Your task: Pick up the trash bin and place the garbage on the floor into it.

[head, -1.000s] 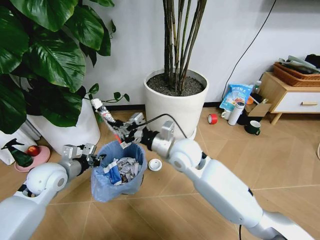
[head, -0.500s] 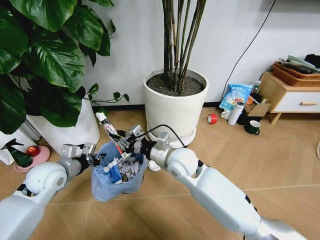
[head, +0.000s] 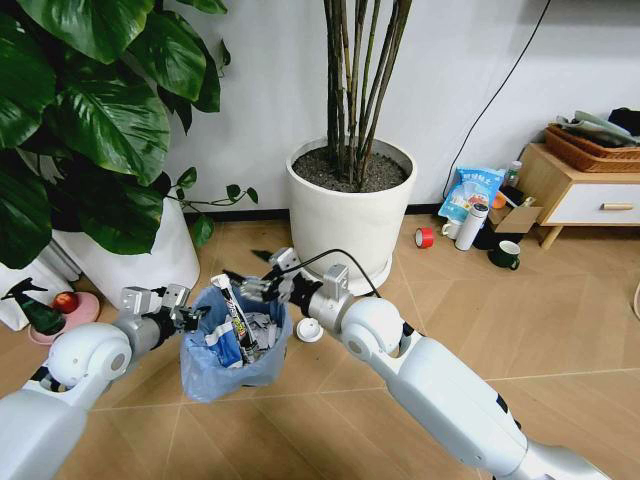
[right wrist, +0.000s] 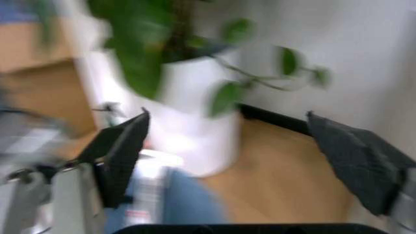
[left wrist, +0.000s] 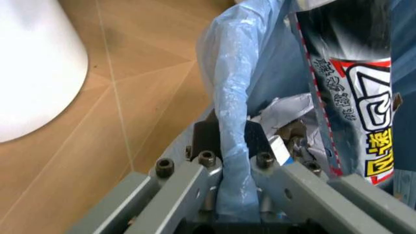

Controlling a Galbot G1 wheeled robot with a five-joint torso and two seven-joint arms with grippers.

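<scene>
1. The left tool (head: 188,318) is clamped on the rim of the trash bin (head: 232,362). In the left wrist view its two jaws pinch a fold of the light-blue bag (left wrist: 232,146) together with the dark rim beneath it.

2. The right tool (head: 258,283) hovers just above the bin's far rim with its jaws spread wide apart. The right wrist view shows clear space between its two dark pads (right wrist: 123,146) and nothing held.

3. A long black-and-white wrapper (head: 236,322) stands tilted in the bin, directly below and just beside the right tool. Its upper end pokes above the rim, and its long axis leans back toward that tool. It rests among crumpled paper wads (head: 262,332).

4. One piece of garbage is on the floor (head: 480,300): a small white round lid (head: 310,329). It lies just beside the bin, under the right forearm.

5. The lid sits below and behind the right tool, toward the robot. The right arm is judged much the nearer, since the left is occupied holding the bin.
</scene>
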